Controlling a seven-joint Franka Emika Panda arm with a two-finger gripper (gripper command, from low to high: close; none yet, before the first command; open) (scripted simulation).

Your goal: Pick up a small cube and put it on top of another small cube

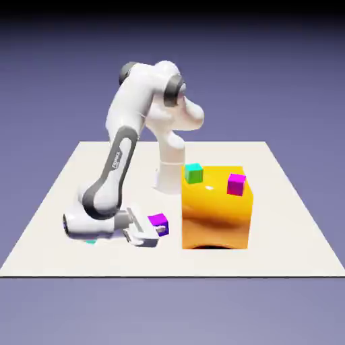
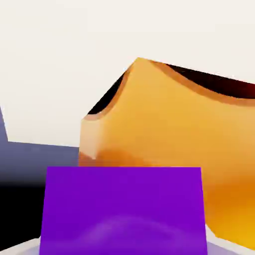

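Observation:
The small violet-purple cube (image 1: 158,221) sits low over the table, to the left of the big yellow block (image 1: 217,209) in the exterior view. My gripper (image 1: 158,229) lies nearly horizontal and is shut on it. In the hand view the violet cube (image 2: 123,209) fills the bottom between my fingers and hides them, with the yellow block (image 2: 179,149) right behind it. A pinker magenta small cube (image 1: 236,183) rests on top of the yellow block at its right side.
A cyan-green cube (image 1: 194,173) sits on the yellow block's top at its back left. The block has a curved hollow along its lower edge. The white table (image 1: 60,202) ends close in front of the block. My arm's wrist (image 1: 98,202) hangs low at the left.

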